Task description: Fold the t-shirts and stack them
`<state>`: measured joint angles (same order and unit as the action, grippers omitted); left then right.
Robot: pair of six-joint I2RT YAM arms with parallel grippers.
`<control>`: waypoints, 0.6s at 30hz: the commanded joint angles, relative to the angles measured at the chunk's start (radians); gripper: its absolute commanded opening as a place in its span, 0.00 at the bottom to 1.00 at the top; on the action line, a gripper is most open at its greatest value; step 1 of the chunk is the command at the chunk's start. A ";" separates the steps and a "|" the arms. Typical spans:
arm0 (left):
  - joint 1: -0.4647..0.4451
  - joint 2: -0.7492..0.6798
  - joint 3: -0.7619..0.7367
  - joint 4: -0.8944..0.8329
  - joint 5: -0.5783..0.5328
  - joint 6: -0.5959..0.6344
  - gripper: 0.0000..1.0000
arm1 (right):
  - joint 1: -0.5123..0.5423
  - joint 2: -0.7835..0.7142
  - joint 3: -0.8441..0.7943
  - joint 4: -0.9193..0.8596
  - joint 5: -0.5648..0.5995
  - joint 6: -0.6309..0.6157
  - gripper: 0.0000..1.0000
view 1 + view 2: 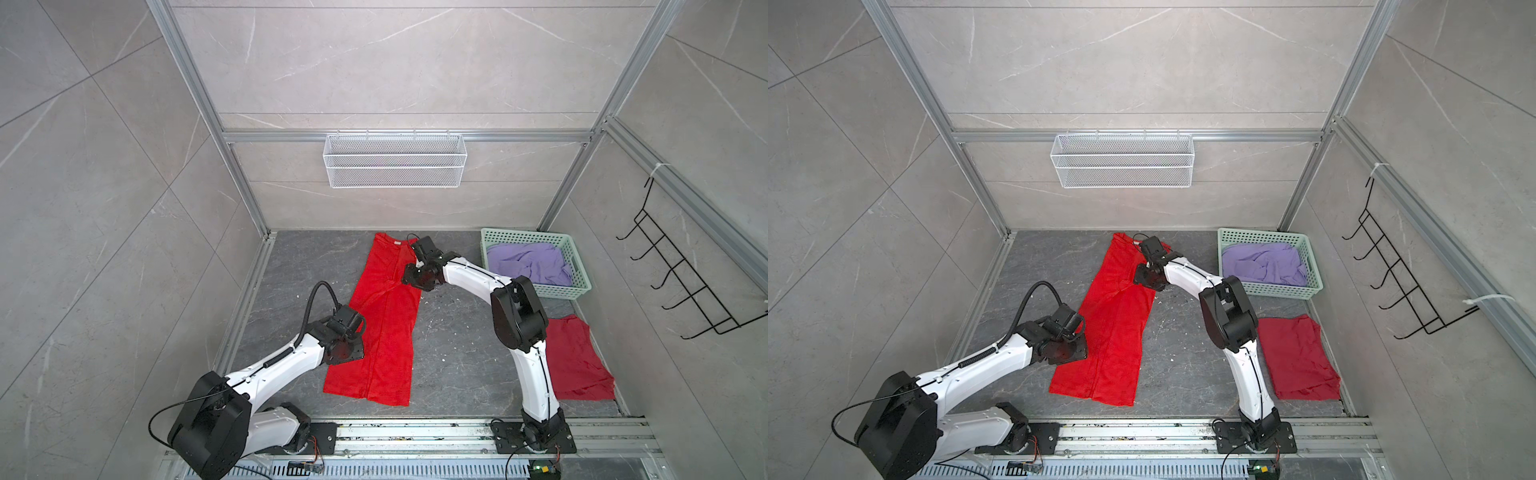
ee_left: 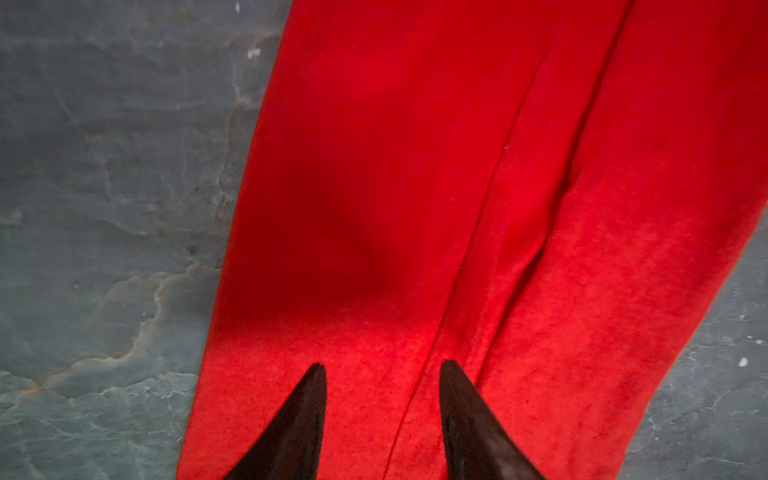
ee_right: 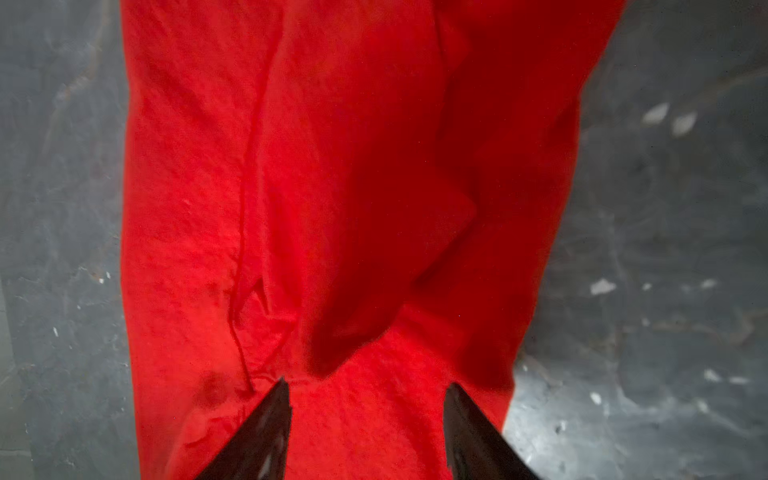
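Red shirt (image 1: pixel 386 328) lies mid-table (image 1: pixel 457 353) as a long, narrow strip, sides folded in.
Left end effector (image 2: pixel 384 365) toward the hem, right end effector (image 3: pixel 368 384) toward the collar; both hover with jaws apart and empty, likely spaced for the crosswise fold. Dark shirt (image 1: pixel 577 357) lies folded at right, probably the stack base. Lavender shirt (image 1: pixel 528 262) is in the basket (image 1: pixel 557 293).

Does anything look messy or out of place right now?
The lavender shirt sits crumpled, unfolded, in the green basket. The bright red shirt lies slanted, with a bunched fold partway along. The darker red shirt has uneven edges.
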<state>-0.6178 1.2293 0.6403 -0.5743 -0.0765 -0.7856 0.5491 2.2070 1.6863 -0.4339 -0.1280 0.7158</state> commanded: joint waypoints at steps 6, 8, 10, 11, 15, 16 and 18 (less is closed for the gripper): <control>-0.006 -0.022 -0.107 0.029 0.050 -0.122 0.47 | 0.042 -0.026 -0.040 0.075 0.017 0.031 0.59; -0.006 -0.020 -0.134 0.036 0.072 -0.154 0.47 | 0.038 0.010 -0.013 0.065 0.056 0.027 0.59; -0.012 -0.025 -0.176 0.078 0.108 -0.195 0.47 | 0.025 0.067 0.062 0.009 0.065 0.013 0.59; -0.015 -0.025 -0.199 0.109 0.131 -0.214 0.47 | 0.017 0.092 0.097 -0.015 0.068 0.010 0.59; -0.069 -0.001 -0.256 0.200 0.189 -0.288 0.47 | -0.020 0.185 0.236 -0.076 0.066 -0.009 0.59; -0.088 0.010 -0.257 0.208 0.191 -0.304 0.47 | -0.028 0.206 0.273 -0.094 0.060 -0.014 0.59; -0.138 0.042 -0.259 0.247 0.210 -0.335 0.47 | -0.044 0.260 0.359 -0.138 0.055 -0.023 0.59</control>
<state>-0.6891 1.1728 0.4667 -0.3771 -0.0414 -1.0225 0.5274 2.4001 1.9560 -0.4713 -0.0933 0.7212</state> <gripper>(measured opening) 0.471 0.588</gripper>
